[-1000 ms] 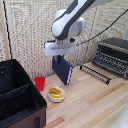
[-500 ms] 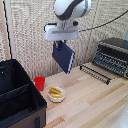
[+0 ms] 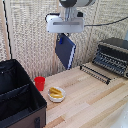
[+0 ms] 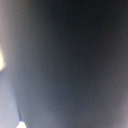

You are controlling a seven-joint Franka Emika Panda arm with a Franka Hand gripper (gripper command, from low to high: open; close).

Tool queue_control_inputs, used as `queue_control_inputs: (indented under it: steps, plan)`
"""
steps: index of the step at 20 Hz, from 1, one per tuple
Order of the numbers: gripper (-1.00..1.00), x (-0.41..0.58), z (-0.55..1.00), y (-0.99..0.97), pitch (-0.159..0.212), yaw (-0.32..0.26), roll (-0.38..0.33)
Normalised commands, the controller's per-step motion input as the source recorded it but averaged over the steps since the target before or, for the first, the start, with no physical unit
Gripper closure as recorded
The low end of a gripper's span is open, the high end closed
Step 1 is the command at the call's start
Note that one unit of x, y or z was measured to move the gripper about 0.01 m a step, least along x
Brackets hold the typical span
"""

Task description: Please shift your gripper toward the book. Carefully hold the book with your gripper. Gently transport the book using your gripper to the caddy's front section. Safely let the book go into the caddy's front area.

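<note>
The dark navy book hangs tilted in the air, held at its upper edge by my gripper, which is shut on it. The white boxy end piece sits above it near the top of the exterior view. The book is well above the wooden table, in front of the woven wall. The black fabric caddy stands at the exterior view's left, lower than the book, with an inner divider showing. In the wrist view the book's dark cover fills almost the whole picture, blurred.
A red cup and a small white bowl with yellow food stand on the table between the caddy and the book. A black-and-silver toaster oven with a rack in front stands at the exterior view's right.
The gripper has risen with the book. The book has lifted clear of the table and now hangs higher.
</note>
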Motion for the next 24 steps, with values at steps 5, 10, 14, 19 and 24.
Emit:
queue_control_inputs:
  steps: [5, 10, 14, 19, 24]
  plan:
    - [1.00, -0.113, 0.35, 0.15, 0.000, -0.253, 0.058]
    - [1.00, -0.095, 0.21, 0.25, 0.017, -0.239, 0.039]
    - [1.00, -0.111, 0.10, 0.40, 0.025, -0.207, 0.005]
    - [1.00, -0.041, 0.07, 0.63, 0.002, -0.172, 0.000]
    - [1.00, -0.041, 0.09, 0.71, 0.000, -0.141, 0.000]
